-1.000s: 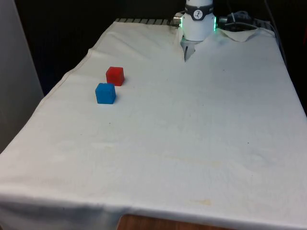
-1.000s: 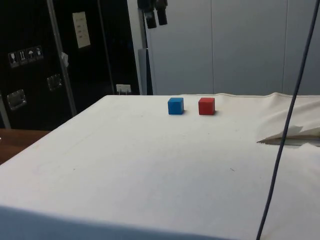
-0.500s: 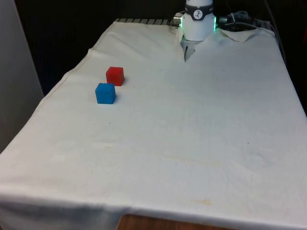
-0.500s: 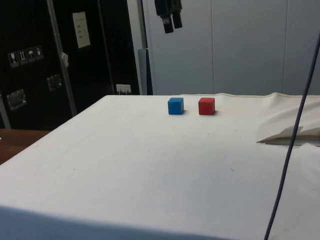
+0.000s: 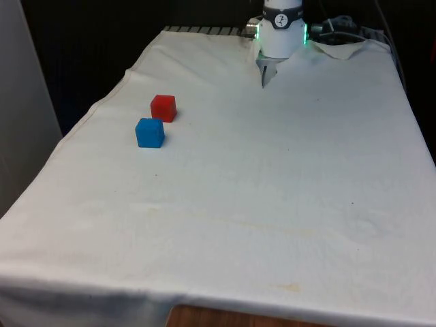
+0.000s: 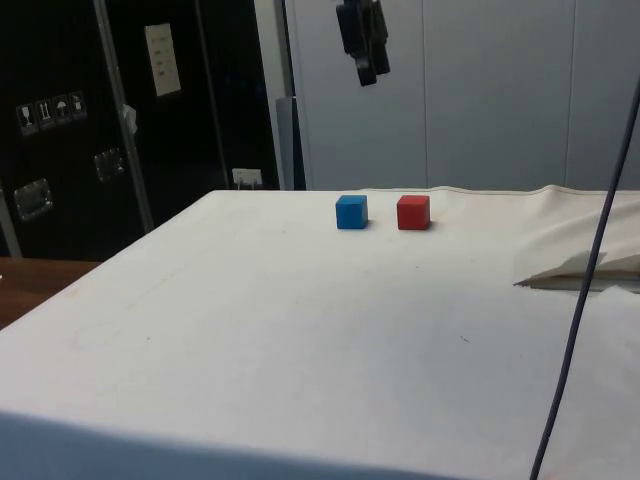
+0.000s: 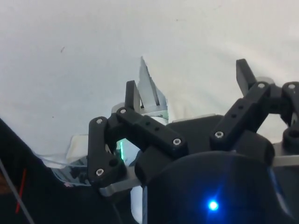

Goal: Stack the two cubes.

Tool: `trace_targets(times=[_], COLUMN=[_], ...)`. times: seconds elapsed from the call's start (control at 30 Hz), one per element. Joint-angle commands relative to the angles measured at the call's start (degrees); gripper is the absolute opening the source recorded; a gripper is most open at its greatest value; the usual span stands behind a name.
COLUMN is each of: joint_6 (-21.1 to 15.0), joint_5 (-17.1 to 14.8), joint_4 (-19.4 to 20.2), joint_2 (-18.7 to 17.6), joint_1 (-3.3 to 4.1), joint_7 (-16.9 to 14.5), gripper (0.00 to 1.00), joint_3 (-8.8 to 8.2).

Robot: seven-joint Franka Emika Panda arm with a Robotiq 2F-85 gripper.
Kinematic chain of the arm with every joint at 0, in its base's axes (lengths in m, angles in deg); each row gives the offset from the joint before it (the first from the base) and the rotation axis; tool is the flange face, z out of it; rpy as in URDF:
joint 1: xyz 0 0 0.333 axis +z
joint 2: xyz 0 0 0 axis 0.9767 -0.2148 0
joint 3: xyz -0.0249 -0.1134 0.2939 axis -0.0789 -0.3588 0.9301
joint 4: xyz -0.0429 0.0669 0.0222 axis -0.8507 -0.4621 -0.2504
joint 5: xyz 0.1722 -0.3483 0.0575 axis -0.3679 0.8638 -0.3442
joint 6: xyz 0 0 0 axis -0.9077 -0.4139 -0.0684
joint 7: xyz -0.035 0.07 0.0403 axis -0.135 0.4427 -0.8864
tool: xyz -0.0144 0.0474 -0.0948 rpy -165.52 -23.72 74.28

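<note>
Toward the front view's left side of the tabletop (image 5: 272, 177), a blue cube (image 5: 150, 132) and a red cube (image 5: 163, 107) sit on the white cloth (image 5: 225, 238). They are just beside each other with a narrow gap between them, neither resting on the other. The red cube lies a little farther toward the robot's end, and the blue cube a little nearer the camera. In the side view the blue cube (image 6: 351, 212) and the red cube (image 6: 413, 212) stand level in a row near the far edge of the tabletop (image 6: 300, 340), both flat and upright on the cloth.

The tool (image 6: 366, 62) hangs high in the air in the side view, well apart from both cubes and roughly above them, pointing downward. In the wrist view the tool (image 7: 187, 88) has its two black fingers (image 7: 132, 95) spread wide apart, with nothing between them; bare white cloth (image 7: 93, 46) lies behind them.

A fold of the cloth rises near the robot's base (image 5: 281, 30) at the far end in the front view. A dark cable (image 6: 585, 270) crosses the side view on its right.
</note>
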Motion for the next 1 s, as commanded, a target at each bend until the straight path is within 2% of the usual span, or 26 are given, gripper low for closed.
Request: trace_targets(times=[0.0,0.17,0.2,0.23,0.47,0.5,0.53,0.63,0.73,0.77,0.8,0.83,0.97], joint_6=[-1.0,-3.2,-2.4,-3.7,-8.2,-6.9,-8.9,-11.6,-13.6,-12.5,-13.2,-15.7,-18.3], joint_5=[0.6,1.1,0.6,1.2,1.7,1.3,1.7,1.9,2.0,1.5,1.5,1.9,1.9], joint_4=[1.0,3.4,2.8,3.8,7.4,6.7,7.8,9.5,10.5,10.1,10.4,11.4,12.5], joint_2=[0.6,1.3,0.7,1.4,2.3,1.9,2.3,2.2,2.1,2.0,1.9,1.8,1.4], joint_1=[-0.34,-0.69,-0.40,-0.69,-0.86,-0.63,-0.80,-0.92,-0.92,-0.69,-0.69,-0.97,-0.97], joint_7=[-0.5,-2.4,-2.4,-2.7,-4.2,-4.2,-4.4,-4.6,-5.0,-4.9,-5.0,-5.3,-5.8], gripper=[1.00,1.00,1.00,1.00,1.00,1.00,1.00,1.00,1.00,1.00,1.00,1.00,1.00], joint_3=[-0.34,-2.46,-2.52,-2.81,-5.21,-5.04,-5.44,-6.47,-7.28,-7.10,-7.39,-8.08,-9.11])
